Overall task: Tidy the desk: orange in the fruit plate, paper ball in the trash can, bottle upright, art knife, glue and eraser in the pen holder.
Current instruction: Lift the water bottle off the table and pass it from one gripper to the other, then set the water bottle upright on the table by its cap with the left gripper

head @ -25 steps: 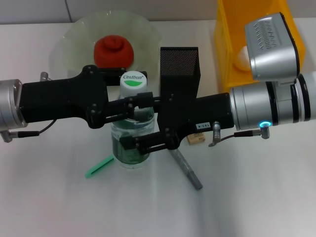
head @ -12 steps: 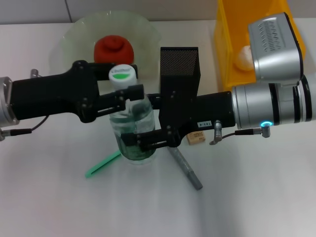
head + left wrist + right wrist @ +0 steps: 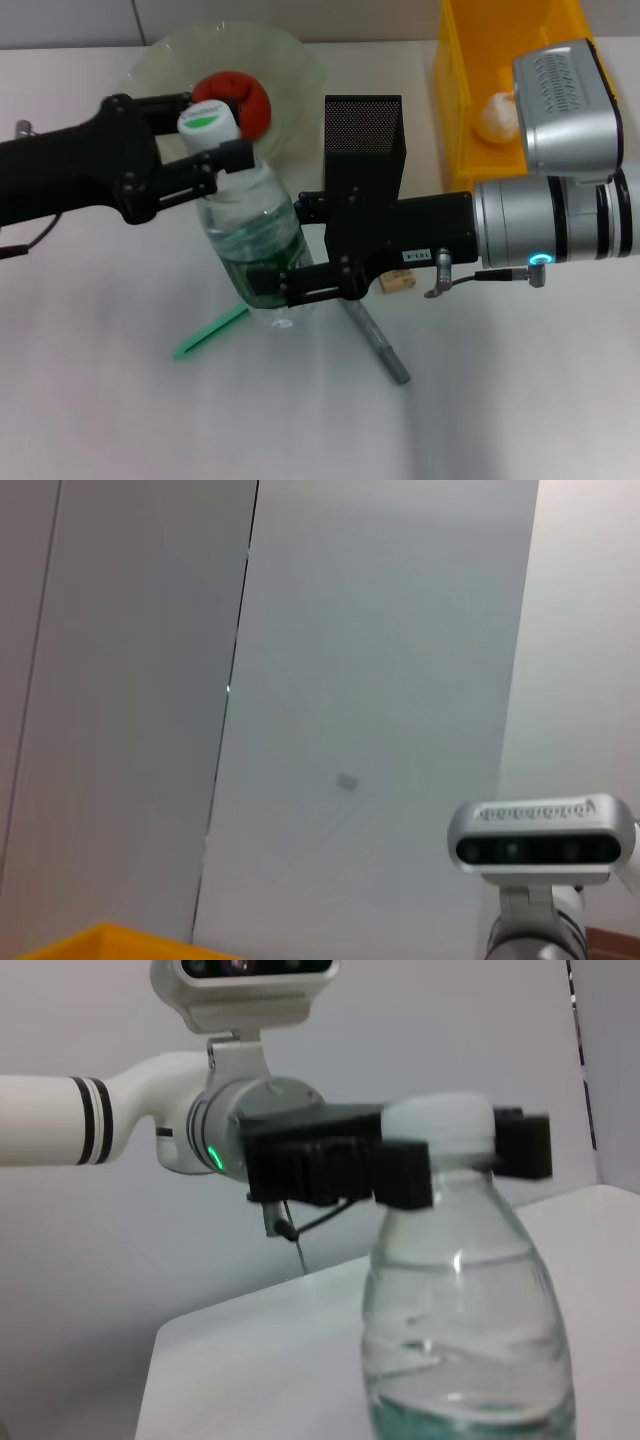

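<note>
The clear bottle (image 3: 250, 235) with green label and white cap leans with its cap toward the far left, its base on the table. My left gripper (image 3: 205, 145) is shut on its neck just under the cap. Lower down, my right gripper (image 3: 285, 245) is open around the labelled body. The right wrist view shows the bottle (image 3: 460, 1310) close up with the left gripper (image 3: 440, 1155) clamped at the cap. The orange (image 3: 240, 95) lies in the fruit plate (image 3: 290, 60). The paper ball (image 3: 497, 115) sits in the trash can (image 3: 460, 90). The eraser (image 3: 400, 283) lies by the pen holder (image 3: 363, 135).
A green flat stick (image 3: 210, 333) lies on the table left of the bottle's base and a grey pen-shaped tool (image 3: 380, 345) to its right; which is the art knife and which the glue I cannot tell. The left wrist view shows mostly a wall, with the trash can's yellow edge and the camera on my right arm.
My left gripper has swung left and away, carrying the bottle's cap with it, so the bottle now leans that way. The right gripper and the bottle's base have hardly moved.
</note>
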Controlling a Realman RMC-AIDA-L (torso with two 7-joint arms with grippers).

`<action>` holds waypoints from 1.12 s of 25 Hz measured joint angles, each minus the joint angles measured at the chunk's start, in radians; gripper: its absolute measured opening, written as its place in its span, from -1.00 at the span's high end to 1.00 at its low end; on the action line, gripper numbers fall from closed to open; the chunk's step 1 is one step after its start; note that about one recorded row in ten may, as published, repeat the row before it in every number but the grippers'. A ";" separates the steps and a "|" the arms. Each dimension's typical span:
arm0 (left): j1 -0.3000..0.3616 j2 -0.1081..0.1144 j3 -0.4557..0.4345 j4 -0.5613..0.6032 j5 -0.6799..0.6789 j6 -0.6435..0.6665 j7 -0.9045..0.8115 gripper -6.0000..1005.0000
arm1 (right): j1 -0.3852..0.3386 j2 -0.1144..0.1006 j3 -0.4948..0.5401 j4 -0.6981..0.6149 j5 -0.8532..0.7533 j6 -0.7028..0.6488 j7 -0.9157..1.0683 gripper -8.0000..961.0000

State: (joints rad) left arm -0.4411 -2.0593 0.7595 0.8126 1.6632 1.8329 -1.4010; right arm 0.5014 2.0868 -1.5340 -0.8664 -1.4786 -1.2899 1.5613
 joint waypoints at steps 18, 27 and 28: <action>0.006 0.008 -0.066 0.102 -0.028 0.027 -0.078 0.09 | 0.005 -0.001 -0.011 0.027 0.000 0.015 -0.003 -0.45; 0.019 0.016 -0.137 0.123 -0.023 -0.001 -0.065 0.10 | -0.018 -0.001 0.004 0.025 0.017 0.013 0.002 -0.45; 0.019 0.016 -0.137 0.123 -0.023 -0.001 -0.065 0.10 | -0.026 -0.001 0.004 0.024 0.030 0.013 0.000 -0.45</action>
State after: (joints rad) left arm -0.4223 -2.0432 0.6223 0.9357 1.6401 1.8318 -1.4656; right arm 0.4754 2.0862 -1.5296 -0.8421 -1.4485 -1.2766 1.5618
